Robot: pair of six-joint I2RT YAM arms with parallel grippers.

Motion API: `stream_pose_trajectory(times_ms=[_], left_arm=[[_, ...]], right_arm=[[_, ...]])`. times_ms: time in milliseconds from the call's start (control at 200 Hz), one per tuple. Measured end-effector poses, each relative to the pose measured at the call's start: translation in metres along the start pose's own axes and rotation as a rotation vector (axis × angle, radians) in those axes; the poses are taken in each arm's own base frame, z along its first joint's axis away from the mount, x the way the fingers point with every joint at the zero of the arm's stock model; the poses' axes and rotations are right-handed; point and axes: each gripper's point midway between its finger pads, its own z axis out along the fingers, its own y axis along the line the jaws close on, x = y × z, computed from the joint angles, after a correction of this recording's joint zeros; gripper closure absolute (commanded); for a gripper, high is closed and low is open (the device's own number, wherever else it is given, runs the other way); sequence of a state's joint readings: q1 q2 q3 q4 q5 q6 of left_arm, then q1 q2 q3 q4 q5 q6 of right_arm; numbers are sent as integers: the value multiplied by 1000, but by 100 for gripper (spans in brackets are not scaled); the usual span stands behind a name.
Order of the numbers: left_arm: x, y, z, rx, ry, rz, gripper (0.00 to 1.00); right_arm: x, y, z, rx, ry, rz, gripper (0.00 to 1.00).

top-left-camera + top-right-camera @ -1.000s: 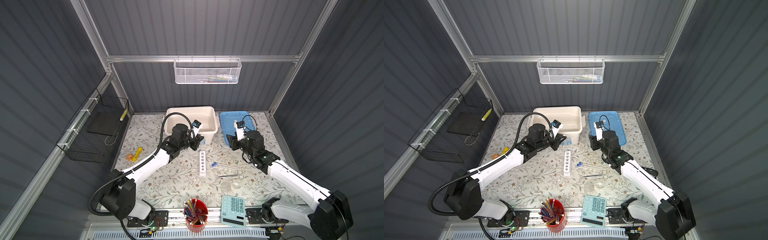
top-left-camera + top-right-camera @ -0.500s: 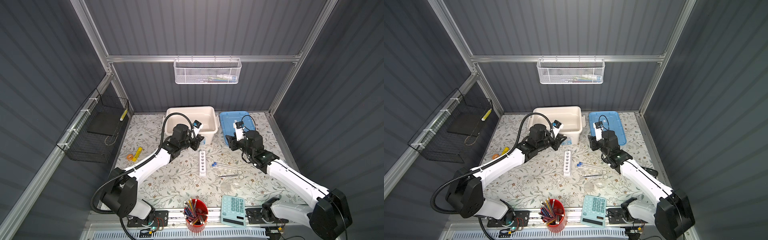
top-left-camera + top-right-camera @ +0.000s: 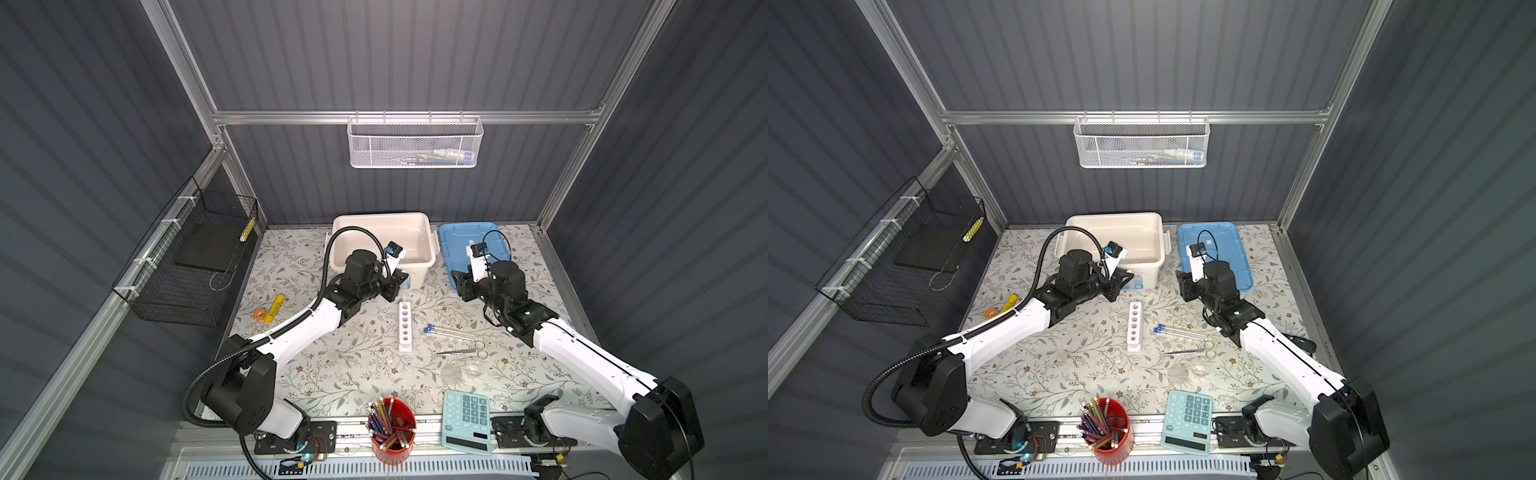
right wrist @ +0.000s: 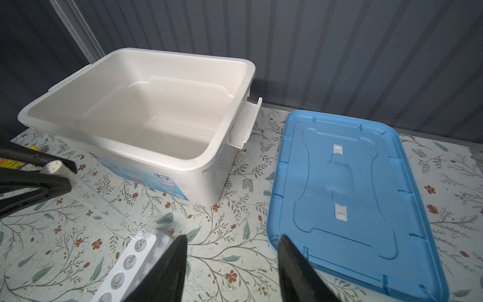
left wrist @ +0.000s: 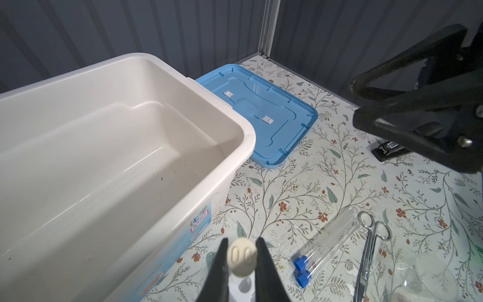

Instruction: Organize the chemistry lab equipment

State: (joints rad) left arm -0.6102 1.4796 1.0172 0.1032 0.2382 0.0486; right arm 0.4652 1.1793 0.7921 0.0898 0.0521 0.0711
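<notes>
The left tool is closed narrowly on the pale cap of a clear tube, which tilts with its lower end at the far hole of the white rack on the counter. Pushed down at that slant, the tube could jam on the rim and topple the unbraced rack onto the two blue-capped tubes lying just to its right. The right tool hangs wide and empty near the blue lid.

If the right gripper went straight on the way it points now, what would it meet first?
Most likely the floral table in the strip between the white bin and the blue lid: the right gripper, jaws open, aims down into that gap. Depth is unclear; the lid's edge lies close.
</notes>
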Motion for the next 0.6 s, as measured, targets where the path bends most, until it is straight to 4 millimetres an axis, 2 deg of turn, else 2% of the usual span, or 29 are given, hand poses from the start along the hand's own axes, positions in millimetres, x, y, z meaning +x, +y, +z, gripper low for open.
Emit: stream_pose_trajectory(times_ms=[600], left_arm=[[4, 0, 1, 1, 5, -5, 100]], right_arm=[[2, 0, 1, 1, 6, 2, 43]])
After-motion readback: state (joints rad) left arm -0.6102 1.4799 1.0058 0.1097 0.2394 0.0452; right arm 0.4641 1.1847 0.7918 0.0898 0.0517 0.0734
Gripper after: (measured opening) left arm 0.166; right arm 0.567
